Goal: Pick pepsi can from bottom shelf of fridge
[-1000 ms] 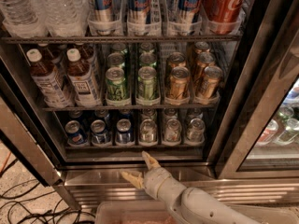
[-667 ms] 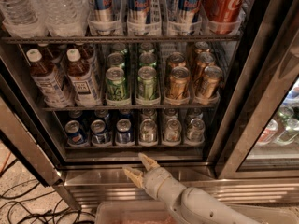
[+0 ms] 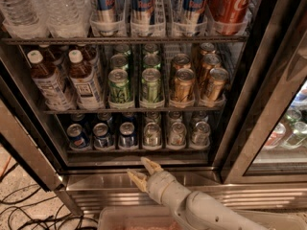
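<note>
The fridge [image 3: 240,143] stands open with a dark interior and wire racks. On the bottom shelf [image 3: 139,150] stand three rows of short dark-blue pepsi cans on the left, the front one nearest me [image 3: 77,136], and three rows of short silver cans [image 3: 176,134] on the right. My gripper [image 3: 144,171] is open and empty, its tan fingers spread. It hovers just below and in front of the bottom shelf's front edge, under the middle lanes, to the right of the blue cans.
The rack above holds green cans [image 3: 119,86], gold cans [image 3: 183,86] and brown bottles [image 3: 85,80]. The top rack holds water bottles, tall slim blue-silver cans [image 3: 144,6] and a red cola can [image 3: 230,4]. A second glass door [image 3: 288,128] is at right. Cables [image 3: 29,210] lie on the floor; a plastic bin [image 3: 129,219] sits below.
My gripper has crept very slightly forward toward the bottom shelf's edge, fingers still spread. The cans have not moved.
</note>
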Action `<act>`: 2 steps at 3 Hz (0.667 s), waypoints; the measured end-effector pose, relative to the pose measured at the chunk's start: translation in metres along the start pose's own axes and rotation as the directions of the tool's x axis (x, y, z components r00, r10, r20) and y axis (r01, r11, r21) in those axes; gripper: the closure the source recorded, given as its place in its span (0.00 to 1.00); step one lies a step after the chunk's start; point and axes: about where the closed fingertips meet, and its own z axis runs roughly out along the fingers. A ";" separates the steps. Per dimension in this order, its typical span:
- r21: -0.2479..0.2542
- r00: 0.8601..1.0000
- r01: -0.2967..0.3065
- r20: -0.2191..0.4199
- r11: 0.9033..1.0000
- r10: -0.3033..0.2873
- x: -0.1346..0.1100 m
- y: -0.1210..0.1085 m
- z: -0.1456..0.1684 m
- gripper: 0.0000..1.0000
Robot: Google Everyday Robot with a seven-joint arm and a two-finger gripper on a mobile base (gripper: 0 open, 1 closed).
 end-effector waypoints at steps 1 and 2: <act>-0.004 1.000 0.024 0.015 1.000 -0.024 -0.013 -0.002 0.007 0.43; -0.010 0.998 0.054 0.032 0.998 -0.054 -0.029 -0.006 0.016 0.33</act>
